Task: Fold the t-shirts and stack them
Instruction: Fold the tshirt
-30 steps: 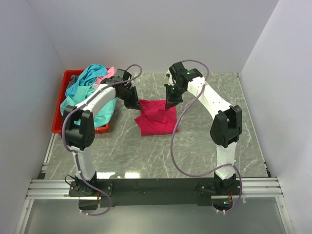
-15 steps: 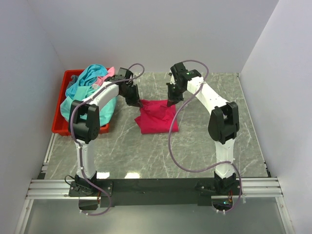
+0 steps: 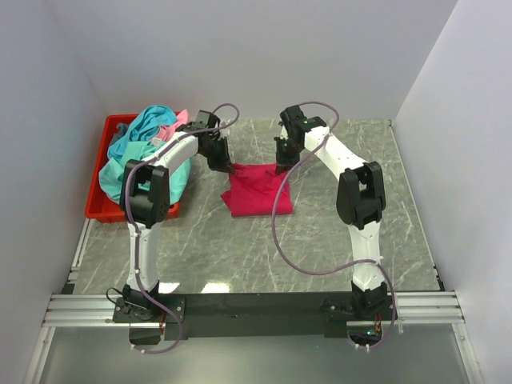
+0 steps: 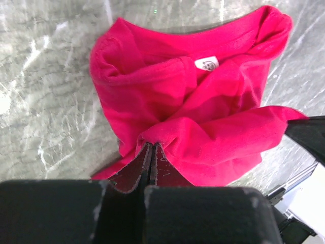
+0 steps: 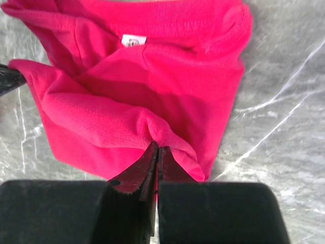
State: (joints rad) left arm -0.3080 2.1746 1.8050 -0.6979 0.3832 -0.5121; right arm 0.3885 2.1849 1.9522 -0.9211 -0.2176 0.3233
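- At far left, by the side wall: red bin (image 3: pixel 94 210), heaped above its rim with a teal t-shirt (image 3: pixel 149 133), crumpled and spilling over the near side of the bin.
- Peeking out at the back of that heap, beside the left arm's wrist: light pink t-shirt (image 3: pixel 179 119), mostly covered.
- Just right of the bin, low over the table (image 3: pixel 344 256): left gripper (image 4: pixel 151 148), fingers pressed together and pinching a raised fold of cloth.
- Between the two grippers, on the marble-patterned table, well apart from the bin: magenta-red t-shirt (image 3: pixel 256 196), rumpled and bunched rather than flat.
- Held at two points short of the neckline, left point in the left gripper, right point in the right one; the rest resting on the table.
- In both wrist views, cloth gathered to a peak right at the fingertips and spreading away from them; neckline at the far side, with a small white label (image 5: pixel 134 40) facing up just inside it.
- At the shirt's right side: right gripper (image 5: pixel 155 150), closed tight, nipping a ridge of the same magenta-red cloth.
- At the edge of each wrist view, a dark tip of the opposite gripper against the shirt.
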